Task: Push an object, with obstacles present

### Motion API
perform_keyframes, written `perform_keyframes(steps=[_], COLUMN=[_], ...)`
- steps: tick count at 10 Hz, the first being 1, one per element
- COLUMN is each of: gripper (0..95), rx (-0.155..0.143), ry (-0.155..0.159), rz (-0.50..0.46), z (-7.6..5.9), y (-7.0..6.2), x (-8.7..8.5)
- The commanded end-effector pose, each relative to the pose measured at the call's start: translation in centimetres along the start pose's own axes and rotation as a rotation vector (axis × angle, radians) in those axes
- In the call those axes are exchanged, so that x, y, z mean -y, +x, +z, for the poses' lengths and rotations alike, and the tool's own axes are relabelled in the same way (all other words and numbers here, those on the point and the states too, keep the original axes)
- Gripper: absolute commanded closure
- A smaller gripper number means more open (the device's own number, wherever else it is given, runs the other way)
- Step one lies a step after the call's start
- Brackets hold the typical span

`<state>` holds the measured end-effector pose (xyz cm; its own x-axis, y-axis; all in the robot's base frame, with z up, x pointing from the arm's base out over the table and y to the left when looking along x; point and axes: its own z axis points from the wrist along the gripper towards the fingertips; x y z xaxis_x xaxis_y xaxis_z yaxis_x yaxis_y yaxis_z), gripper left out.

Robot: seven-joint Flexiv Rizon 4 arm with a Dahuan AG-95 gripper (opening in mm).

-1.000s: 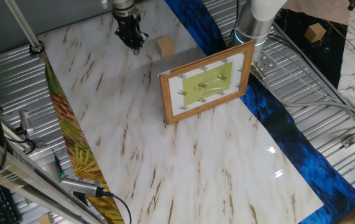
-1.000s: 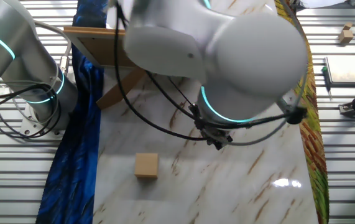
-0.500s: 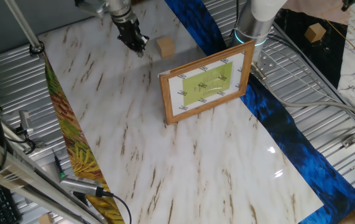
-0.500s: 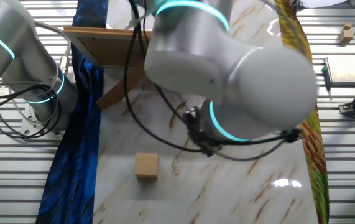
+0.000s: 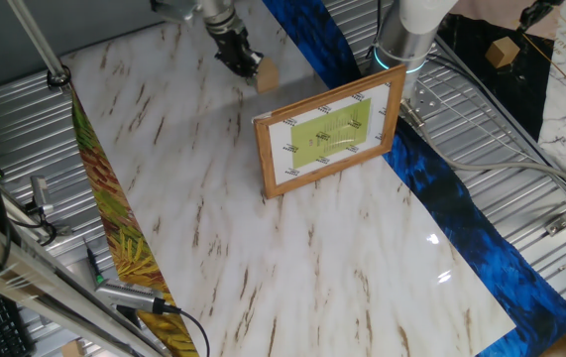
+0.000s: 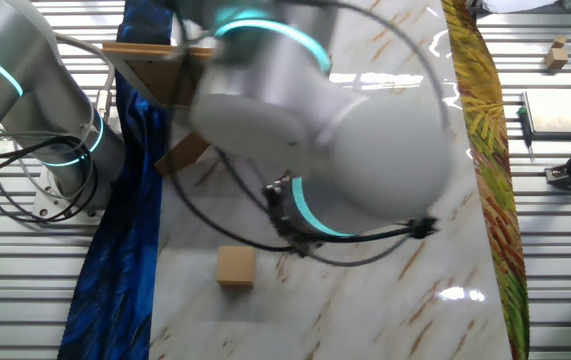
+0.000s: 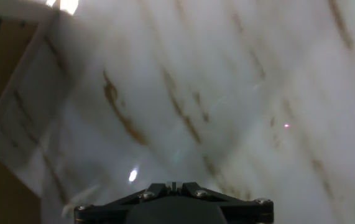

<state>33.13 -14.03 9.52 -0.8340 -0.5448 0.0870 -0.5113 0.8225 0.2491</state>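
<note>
Now the black two-finger gripper (image 5: 246,66) is hanging over the veined white marble tabletop (image 5: 213,218), a small tan wooden cube (image 5: 268,75) sitting just beside it; finger spread: cannot tell.

My arm (image 6: 365,150) — glossy white rounded shells, cyan light rings (image 6: 303,212), looped black cables (image 6: 215,232); black pincer (image 5: 244,61) — silver screws (image 7: 143,195) showing.
</note>
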Motion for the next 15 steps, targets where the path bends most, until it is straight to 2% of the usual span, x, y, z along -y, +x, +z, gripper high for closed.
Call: perform_keyframes(steps=[1,6,7,9,12,15], gripper=[95.0,95.0,95.0,95.0,95.0,95.0], rx=[-0.009,-0.010,-0.019,-0.037,-0.076,-0.088], ry=[-0.001,-0.004,-0.024,-0.063,-0.094,-0.106], rz=[0.001,0.002,-0.014,-0.028,-0.030,-0.022], z=[0.0,0.0,-0.1,0.3,0.8,1.5], y=[-0.1,-0.1,-0.1,2.1,5.0,6.4], x=[0.1,0.1,0.1,1.1,2.0,2.9])
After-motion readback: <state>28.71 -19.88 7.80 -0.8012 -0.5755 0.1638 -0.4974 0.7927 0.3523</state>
